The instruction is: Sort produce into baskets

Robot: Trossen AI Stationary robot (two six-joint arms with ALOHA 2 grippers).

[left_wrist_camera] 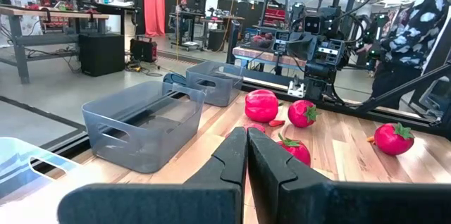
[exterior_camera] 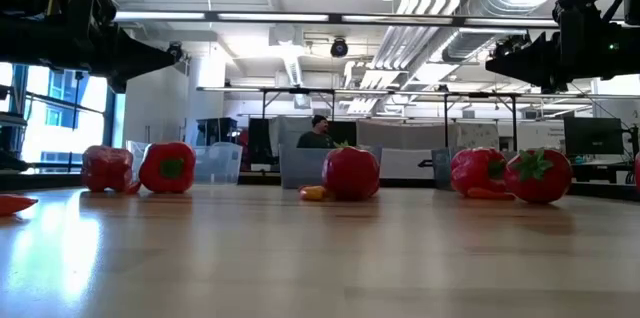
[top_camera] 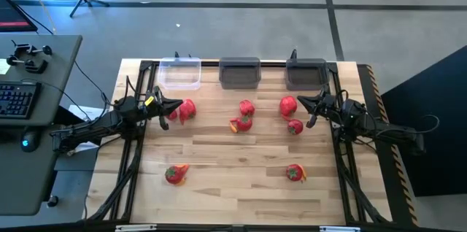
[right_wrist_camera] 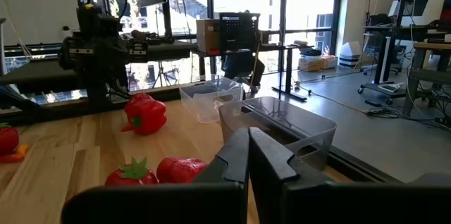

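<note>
Three baskets stand along the table's far edge: a clear one (top_camera: 179,74) and two dark grey ones (top_camera: 239,72) (top_camera: 306,74). Red produce lies scattered on the wood. A pepper (top_camera: 187,109) lies beside my left gripper (top_camera: 171,106). A pepper (top_camera: 246,106) and a red piece with an orange bit (top_camera: 239,124) lie mid-table. A pepper (top_camera: 287,105) and a tomato (top_camera: 295,126) lie by my right gripper (top_camera: 306,103). Two tomatoes with orange pieces (top_camera: 175,174) (top_camera: 295,173) lie nearer. Both grippers are shut and empty, held above the table; their fingers show closed in the wrist views (left_wrist_camera: 246,139) (right_wrist_camera: 248,139).
A desk with a keyboard (top_camera: 18,101) stands left of the table. Black frame rails (top_camera: 131,159) (top_camera: 346,174) run along both table sides. A person (left_wrist_camera: 423,20) stands beyond the table's right side, and another (exterior_camera: 318,134) sits far back in the room.
</note>
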